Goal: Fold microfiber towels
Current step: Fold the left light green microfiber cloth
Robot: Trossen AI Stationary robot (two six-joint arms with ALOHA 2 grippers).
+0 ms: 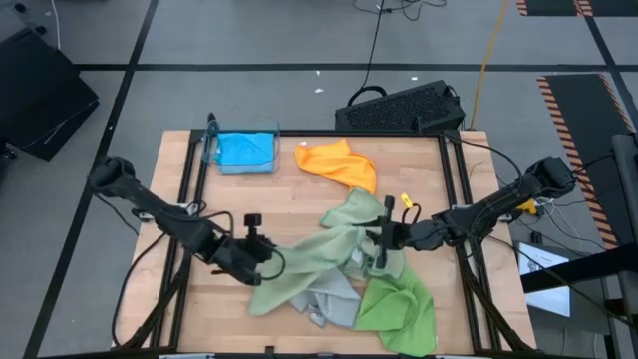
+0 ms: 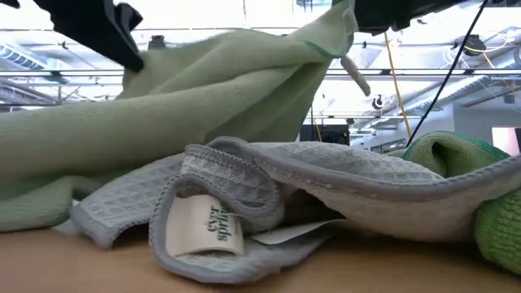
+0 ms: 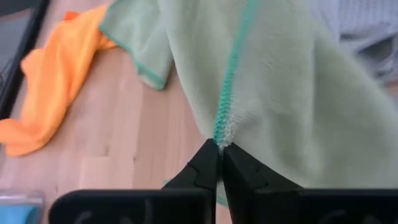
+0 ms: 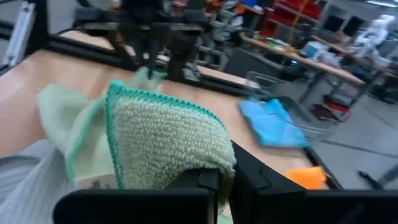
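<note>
Starting at the left side of your bench (image 1: 299, 194), the left gripper (image 3: 219, 158) sits about midway between the front and far edges with its fingers pinched together on the stitched teal hem of a pale sage green towel (image 1: 299, 261). That cloth stretches from the left gripper across the middle of the bench toward the right one, lifted off the wood; in the low view it hangs as a broad sheet above the rest of the pile.

Back by the far left corner you have the bright blue towel (image 1: 243, 150) lying in a clear tray (image 1: 211, 152). Just right of it, near the far edge, the orange towel (image 1: 339, 163) lies crumpled, its near end reaching the heap.

Under the raised cloth, by the front edge, the light grey towel (image 2: 326, 183) lies rumpled with its white label (image 2: 203, 228) turned up.

Right of centre, the right gripper (image 4: 224, 183) is clamped on a folded edge of a sage green towel (image 4: 165, 143); you cannot tell whether this is the same cloth the left gripper holds.

At the front right, the bright green towel (image 1: 399, 304) lies bunched, touching the grey one.
</note>
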